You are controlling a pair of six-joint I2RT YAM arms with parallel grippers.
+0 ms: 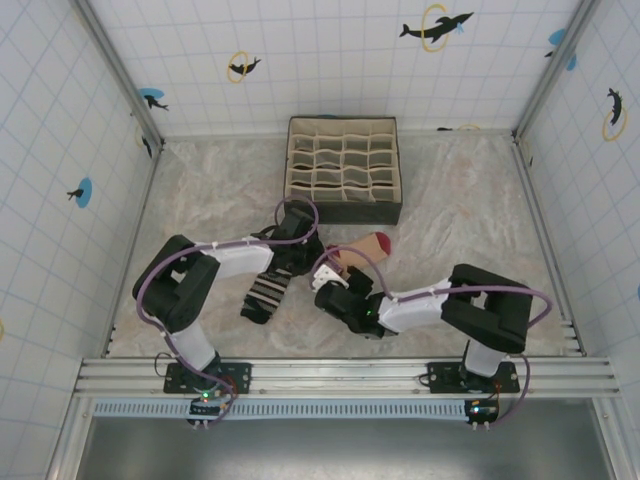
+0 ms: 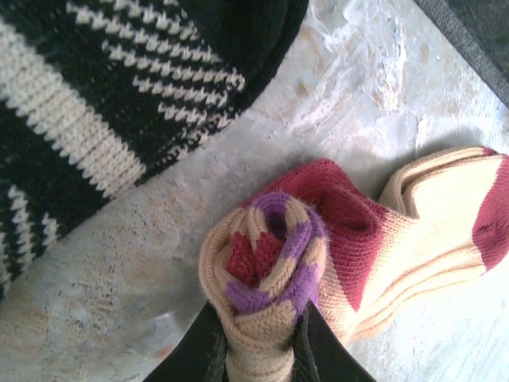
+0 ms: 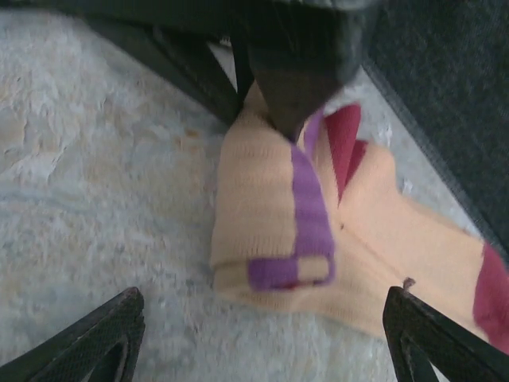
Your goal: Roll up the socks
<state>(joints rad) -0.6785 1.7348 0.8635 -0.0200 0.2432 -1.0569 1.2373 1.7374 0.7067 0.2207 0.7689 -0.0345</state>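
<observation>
Pinching tan sock (image 2: 274, 263), L tool (image 2: 258, 354)

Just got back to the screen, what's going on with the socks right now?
The left claw is shut on the rolled-up end of the tan sock, holding that roll together at the table. The right claw is open, poised over the same sock and gripping nothing. The striped sock lies flat beside the left arm, not rolled.

I see the tan sock (image 2: 358, 239) partly rolled: purple-striped cuff coiled tight, dark red toe end lying flat. The black-and-white striped sock (image 1: 268, 293) lies stretched out just beside it, not touching.
</observation>
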